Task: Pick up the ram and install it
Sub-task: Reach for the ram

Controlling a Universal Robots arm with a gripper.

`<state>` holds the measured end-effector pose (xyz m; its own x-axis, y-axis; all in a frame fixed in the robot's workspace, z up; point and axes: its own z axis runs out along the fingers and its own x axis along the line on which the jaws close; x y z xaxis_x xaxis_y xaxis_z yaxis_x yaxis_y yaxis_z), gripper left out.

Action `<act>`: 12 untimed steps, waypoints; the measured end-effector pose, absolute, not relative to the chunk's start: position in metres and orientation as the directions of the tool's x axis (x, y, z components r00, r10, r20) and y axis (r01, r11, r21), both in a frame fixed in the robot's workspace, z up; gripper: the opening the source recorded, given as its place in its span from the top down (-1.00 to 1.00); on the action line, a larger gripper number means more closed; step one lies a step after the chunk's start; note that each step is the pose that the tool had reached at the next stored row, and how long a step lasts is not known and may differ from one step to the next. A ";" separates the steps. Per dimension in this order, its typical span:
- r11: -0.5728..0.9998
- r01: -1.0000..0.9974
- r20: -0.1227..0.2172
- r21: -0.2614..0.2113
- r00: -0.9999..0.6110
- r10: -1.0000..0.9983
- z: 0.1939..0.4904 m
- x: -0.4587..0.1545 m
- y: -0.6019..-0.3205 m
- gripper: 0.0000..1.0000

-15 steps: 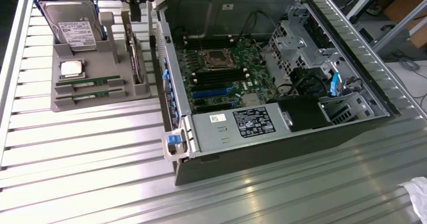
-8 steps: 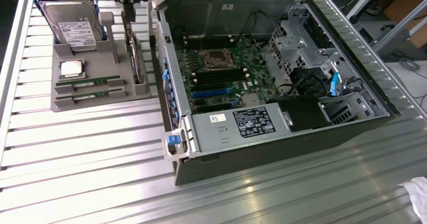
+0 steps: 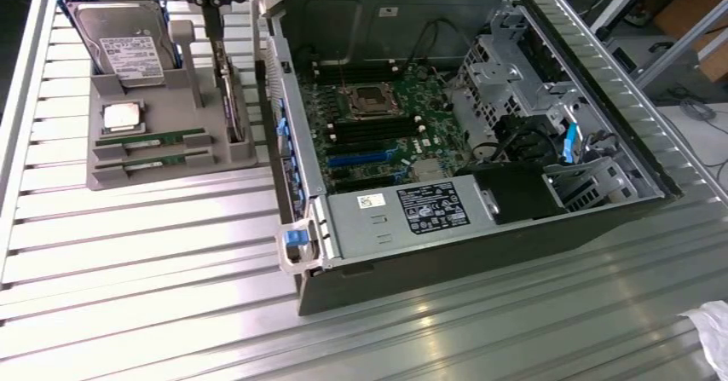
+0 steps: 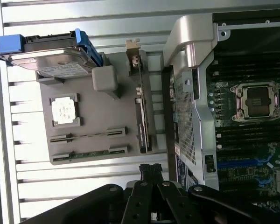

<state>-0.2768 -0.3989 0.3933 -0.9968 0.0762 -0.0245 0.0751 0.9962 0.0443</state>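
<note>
Fingers [image 4: 144, 173] of the gripper [image 4: 150, 168] are pressed together with nothing held between them, and are poised well above the slatted table [image 4: 84, 14], clear of every part. Below them a grey holder [image 4: 123, 107] is set just beside the open case, probably so that parts need only a short carry. In the wrist view, the closest of the holder's contents to the closed tips, after the expansion card, are two alike green sticks, the ram [image 4: 89, 151] and its twin [image 4: 88, 136]. They are seated on edge in parallel slots, presumably so that a long top edge is offered for a pinch from above. No contact is made: the ram lies apart from the tips and lower. Further along, the CPU chip [image 4: 64, 111] is laid flat in its pocket, the hard drive [image 4: 51, 56] is propped at the far end, while the nearer expansion card [image 4: 140, 116] is stood upright on the case side. Beyond, the computer case [image 3: 376, 291] is laid on its side with the panel off, so the memory slots [image 4: 238, 133] face up, it seems for insertion from above.
</note>
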 end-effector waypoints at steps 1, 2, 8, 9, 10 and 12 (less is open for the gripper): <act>0.996 0.075 -0.024 0.044 -0.997 0.076 0.393 -0.277 -0.399 0.79; 0.996 0.075 -0.024 0.044 -0.997 0.076 0.393 -0.278 -0.399 0.79; 0.996 0.075 -0.024 0.044 -0.997 0.076 0.393 -0.283 -0.399 0.79; 0.996 0.075 -0.024 0.044 -0.997 0.076 0.393 -0.284 -0.399 0.79; 0.996 0.075 -0.025 0.044 -0.997 0.076 0.393 -0.284 -0.399 0.79; 0.996 0.075 -0.024 0.044 -0.997 0.076 0.393 -0.285 -0.399 0.79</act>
<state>-0.2848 -0.3989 0.3932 -0.9968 0.0762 -0.0245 0.0751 0.9962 0.0443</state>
